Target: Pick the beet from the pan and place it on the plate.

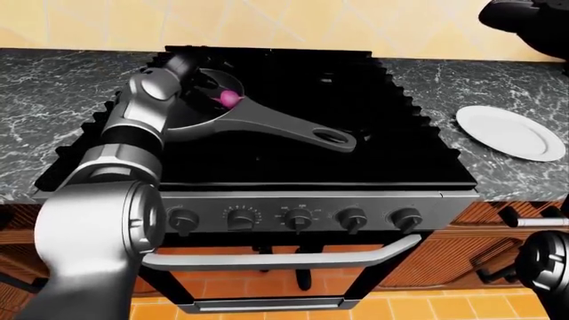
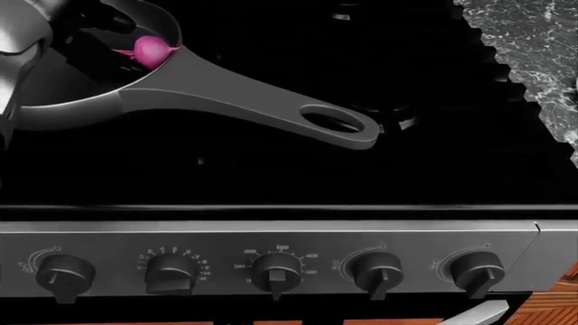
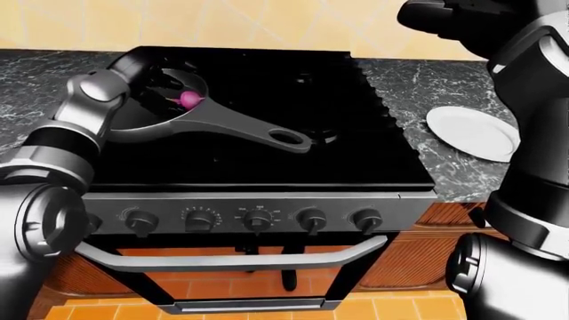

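Pale yellow tiled wall (image 1: 293, 23) along the top of the left-eye view. Below it a dark grey marbled stone countertop (image 1: 53, 87), running either side of a black stove (image 1: 302, 143). Stove's grey metal control panel (image 2: 271, 237) carries five black knobs. Curved silver oven-door handle (image 1: 275, 257) beneath. Reddish-brown wooden cabinet fronts (image 1: 471, 220) flank it. Orange tiled floor (image 1: 267, 312).

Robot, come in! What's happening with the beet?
Left hand in pan, grip unclear. Beet not lifted. Plate waiting. Right hand raised.
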Robot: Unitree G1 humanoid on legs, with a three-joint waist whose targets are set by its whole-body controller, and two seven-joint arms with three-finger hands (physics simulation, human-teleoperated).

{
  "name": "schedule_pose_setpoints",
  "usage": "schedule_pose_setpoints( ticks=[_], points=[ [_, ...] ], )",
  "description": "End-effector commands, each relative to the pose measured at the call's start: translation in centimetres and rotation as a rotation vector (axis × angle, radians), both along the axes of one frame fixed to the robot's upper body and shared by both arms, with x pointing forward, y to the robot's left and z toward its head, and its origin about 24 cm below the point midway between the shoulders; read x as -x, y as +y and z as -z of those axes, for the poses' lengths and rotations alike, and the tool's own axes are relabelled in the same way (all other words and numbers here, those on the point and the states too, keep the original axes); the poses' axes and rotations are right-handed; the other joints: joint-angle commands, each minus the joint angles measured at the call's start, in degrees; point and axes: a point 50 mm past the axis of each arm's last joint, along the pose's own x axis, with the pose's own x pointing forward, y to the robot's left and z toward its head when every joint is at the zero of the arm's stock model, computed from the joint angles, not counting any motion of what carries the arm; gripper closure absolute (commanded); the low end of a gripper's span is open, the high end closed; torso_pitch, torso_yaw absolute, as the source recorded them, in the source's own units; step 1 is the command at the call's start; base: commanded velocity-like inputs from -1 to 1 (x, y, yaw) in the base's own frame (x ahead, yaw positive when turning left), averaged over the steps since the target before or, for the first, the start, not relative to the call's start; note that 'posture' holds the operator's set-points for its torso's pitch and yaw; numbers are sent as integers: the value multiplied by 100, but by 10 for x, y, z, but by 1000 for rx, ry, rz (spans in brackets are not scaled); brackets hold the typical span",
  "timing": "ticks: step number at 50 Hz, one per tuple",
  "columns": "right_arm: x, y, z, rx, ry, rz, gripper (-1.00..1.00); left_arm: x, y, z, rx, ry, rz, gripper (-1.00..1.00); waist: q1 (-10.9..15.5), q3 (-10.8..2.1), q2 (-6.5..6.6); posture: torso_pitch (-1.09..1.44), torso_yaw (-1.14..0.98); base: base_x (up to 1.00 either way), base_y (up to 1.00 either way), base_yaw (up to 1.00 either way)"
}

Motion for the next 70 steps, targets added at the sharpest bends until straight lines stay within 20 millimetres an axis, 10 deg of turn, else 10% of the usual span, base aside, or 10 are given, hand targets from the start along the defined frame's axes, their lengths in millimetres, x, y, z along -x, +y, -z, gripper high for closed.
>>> schedule_pose_setpoints(
  ticks=[1, 70],
  points=[
    [10, -1, -18, 9, -89, 6, -100, 2, -3, -30, 1, -110, 13, -27, 0, -177, -7, 0, 0, 0, 0, 0],
    [9, 0, -18, 5, -93, 7, -100, 1, -8, -31, 17, -119, 34, 31, -2, -177, -12, 0, 0, 0, 0, 0]
  ],
)
